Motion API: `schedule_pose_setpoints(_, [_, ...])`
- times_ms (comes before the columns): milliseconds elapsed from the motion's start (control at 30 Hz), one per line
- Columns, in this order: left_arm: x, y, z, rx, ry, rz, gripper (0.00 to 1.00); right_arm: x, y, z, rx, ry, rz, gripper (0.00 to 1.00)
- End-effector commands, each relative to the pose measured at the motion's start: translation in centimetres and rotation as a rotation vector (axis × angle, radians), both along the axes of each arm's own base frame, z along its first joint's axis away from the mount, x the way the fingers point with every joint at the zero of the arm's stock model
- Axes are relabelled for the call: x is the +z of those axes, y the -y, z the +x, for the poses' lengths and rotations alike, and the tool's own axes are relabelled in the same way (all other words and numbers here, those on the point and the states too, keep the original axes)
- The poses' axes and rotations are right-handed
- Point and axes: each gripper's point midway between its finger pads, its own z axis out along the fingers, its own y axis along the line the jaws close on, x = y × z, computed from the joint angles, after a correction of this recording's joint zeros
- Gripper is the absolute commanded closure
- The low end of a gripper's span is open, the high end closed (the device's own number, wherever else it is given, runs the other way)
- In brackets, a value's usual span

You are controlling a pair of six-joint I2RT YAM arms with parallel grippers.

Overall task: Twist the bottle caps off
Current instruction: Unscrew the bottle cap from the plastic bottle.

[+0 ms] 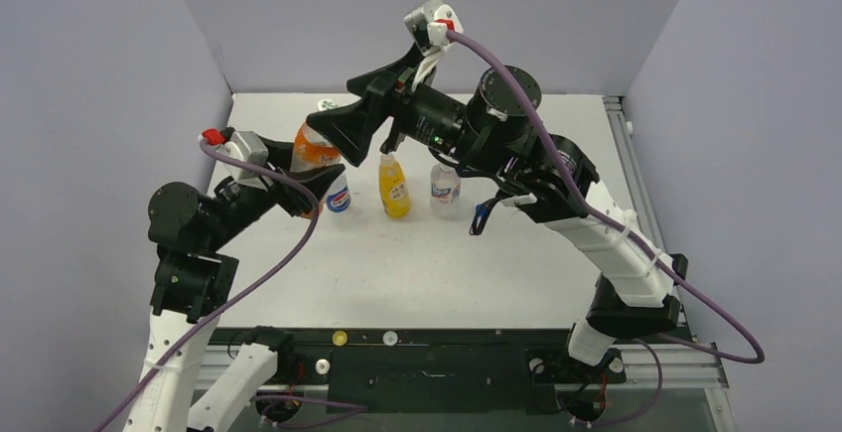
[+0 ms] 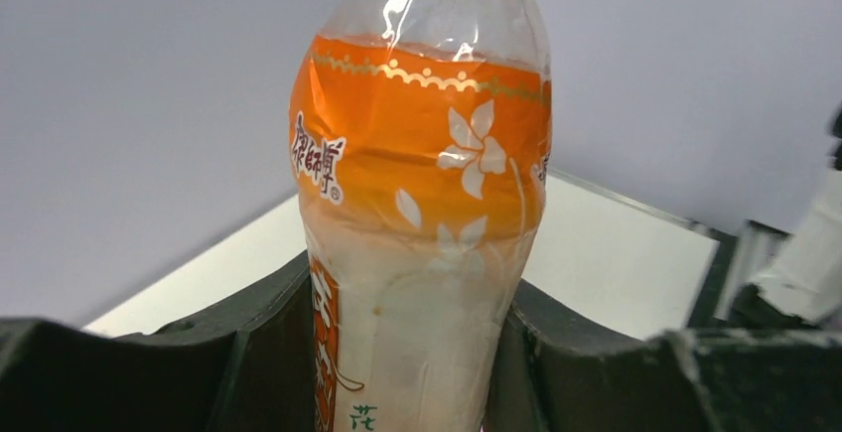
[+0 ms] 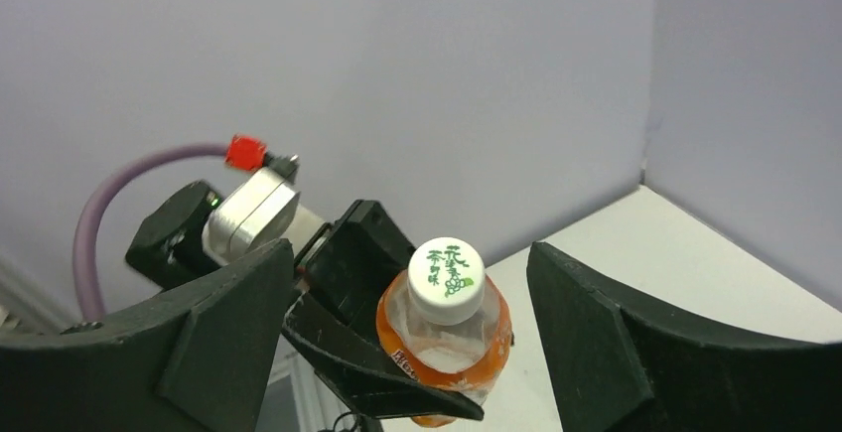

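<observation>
left end effector (image 2: pixel 407 333) grips orange bottle (image 2: pixel 422 154) — right end effector (image 3: pixel 409 253) spread near white cap (image 3: pixel 446 280)

Orange drink bottle (image 2: pixel 422 253): white Chinese brand characters 康師傅 with ® at nine o'clock on the orange label, green 花 at six o'clock. Its white cap (image 3: pixel 446 280): green Chinese print, illegible. Pepsi bottle (image 1: pixel 339 199): round Pepsi emblem. Yellow juice bottle (image 1: pixel 394 190) and water bottle (image 1: pixel 444 188): label print unreadable.

Four bottles (image 1: pixel 339 197) (image 1: pixel 394 189) (image 1: pixel 445 186) (one an orange bottle (image 1: pixel 316 149)); two claws (image 1: pixel 318 180) (image 1: pixel 330 104).
</observation>
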Motion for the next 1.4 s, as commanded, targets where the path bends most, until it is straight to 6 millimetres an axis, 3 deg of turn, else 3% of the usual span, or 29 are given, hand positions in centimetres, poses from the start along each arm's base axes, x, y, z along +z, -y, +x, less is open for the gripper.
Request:
schedule_pose_setpoints(0, [-1.7, -4.0, 4.0, 0.313, 0.096, 0.136, 1.0, -1.6, 2.5, 5.1, -0.384, -0.122, -0.05, 0.17])
schedule_pose_setpoints(133, [-3.7, -6.0, 5.6, 0.44, 0.086, 0.22, 1.0, -2.9, 1.4, 5.4, -0.406, -0.172, -0.036, 0.17])
schedule_pose_setpoints(400, [-3.8, -5.8, 4.6, 0.416, 0.092, 0.208, 1.0, -2.3, -2.0, 4.2, -0.275, -0.184, 0.038, 0.18])
schedule_pose_setpoints(567, [-4.0, -5.5, 3.9, 0.392, 0.091, 0.175, 1.0, -3.3, -3.7, 4.9, -0.257, -0.211, 0.034, 0.32])
schedule_pose_setpoints(933, [-2.8, -4.8, 3.0, 0.346, 0.096, 0.125, 1.0, -4.6, -4.8, 6.0, -0.24, -0.25, 0.036, 0.55])
schedule_pose_setpoints(1067, [-2.4, -4.4, 2.7, 0.322, 0.093, 0.111, 1.0, -4.6, -4.9, 6.1, -0.216, -0.249, 0.04, 0.85])
schedule_pose_setpoints(1100, [-2.1, -4.2, 2.6, 0.309, 0.076, 0.088, 1.0, -4.6, -4.9, 6.1, -0.21, -0.246, 0.04, 0.89])
schedule_pose_setpoints(1200, [-1.8, -2.4, 1.1, 0.181, 0.062, 0.075, 1.0, -3.5, -4.6, 4.7, -0.122, -0.202, 0.046, 1.0])
schedule_pose_setpoints(1300, [-2.4, 0.2, -2.0, -0.051, 0.06, 0.112, 1.0, -2.6, -3.7, 3.4, -0.054, -0.109, 0.038, 1.0])
schedule_pose_setpoints(1333, [-2.4, 0.7, -2.9, -0.111, 0.05, 0.103, 1.0, -1.4, -2.8, 2.0, 0.004, -0.072, 0.052, 1.0])
schedule_pose_setpoints(1367, [-2.1, 1.0, -3.1, -0.135, 0.021, 0.067, 1.0, -1.8, -2.9, 1.2, 0.058, -0.036, 0.035, 1.0])
